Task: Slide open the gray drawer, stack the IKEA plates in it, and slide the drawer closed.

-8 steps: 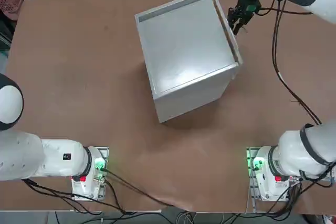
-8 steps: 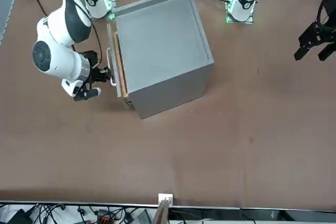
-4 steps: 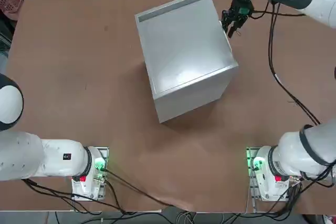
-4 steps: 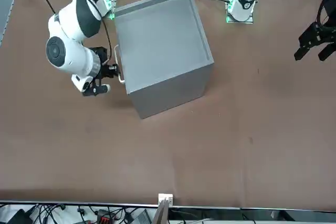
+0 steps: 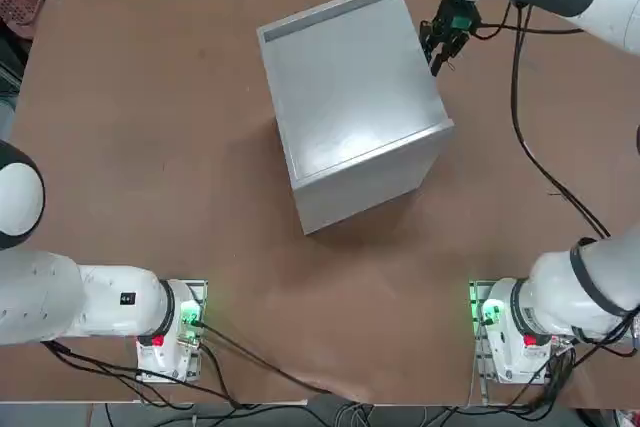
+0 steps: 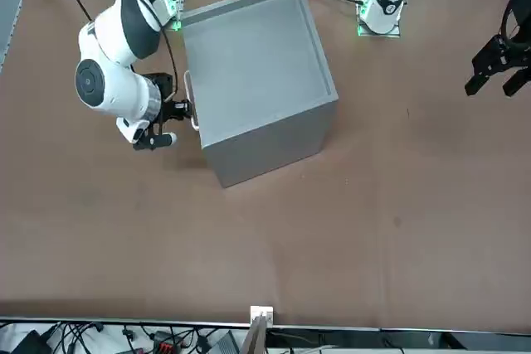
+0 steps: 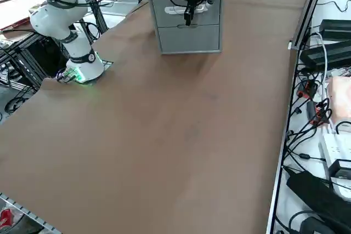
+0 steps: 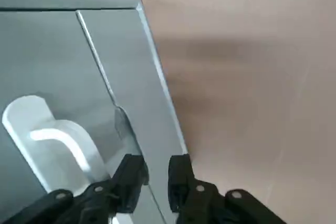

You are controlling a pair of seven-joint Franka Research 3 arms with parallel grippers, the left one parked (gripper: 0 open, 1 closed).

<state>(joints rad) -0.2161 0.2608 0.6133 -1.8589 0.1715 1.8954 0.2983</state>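
Right end effector is hovering over the surface, right next to the cab. — fingers standing moderately apart, nothing betw. them. Gray drawer is sitting flush in the cab., its front facing the end effector. White handle is sticking out just beside the fingers; can't tell if they're touching it. Lower front is lying flush too, below the gray drawer — also near the end effector.
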